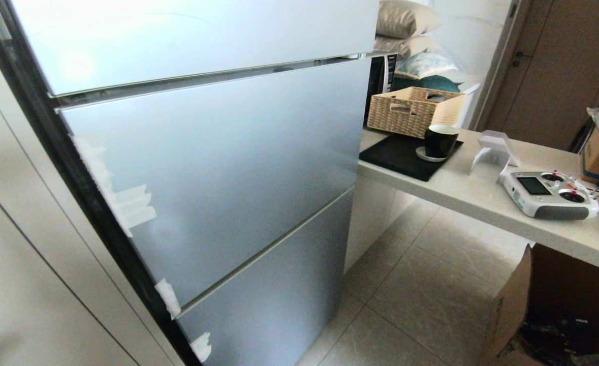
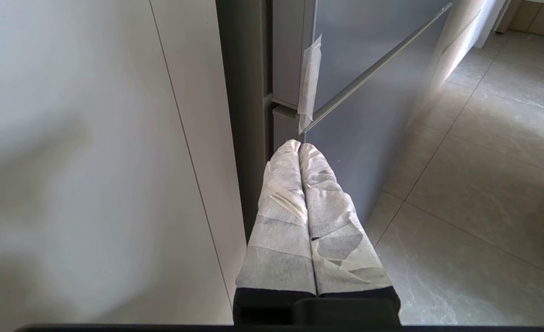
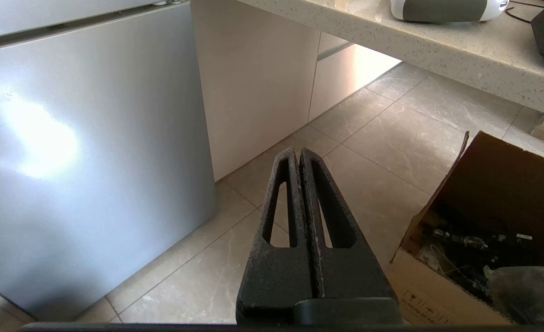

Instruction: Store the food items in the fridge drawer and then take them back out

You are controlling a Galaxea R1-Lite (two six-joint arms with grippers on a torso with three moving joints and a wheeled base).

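Note:
A tall grey fridge (image 1: 218, 152) fills the head view with all its doors closed; white tape scraps (image 1: 131, 206) stick along its left edge. The fridge drawer and the food items are hidden. Neither arm shows in the head view. In the left wrist view my left gripper (image 2: 299, 146), its fingers wrapped in white tape, is shut and empty, pointing at the fridge's lower left corner near a tape strip (image 2: 309, 78). My right gripper (image 3: 297, 152), bare black, is shut and empty above the floor tiles, to the right of the fridge's lower door (image 3: 87, 152).
A pale counter (image 1: 482, 188) runs right of the fridge with a wicker basket (image 1: 411, 109), a black mug (image 1: 440, 141) on a black mat, and a white remote controller (image 1: 548, 195). An open cardboard box (image 3: 484, 240) sits on the floor under it. White cabinet panels (image 2: 92, 161) stand left.

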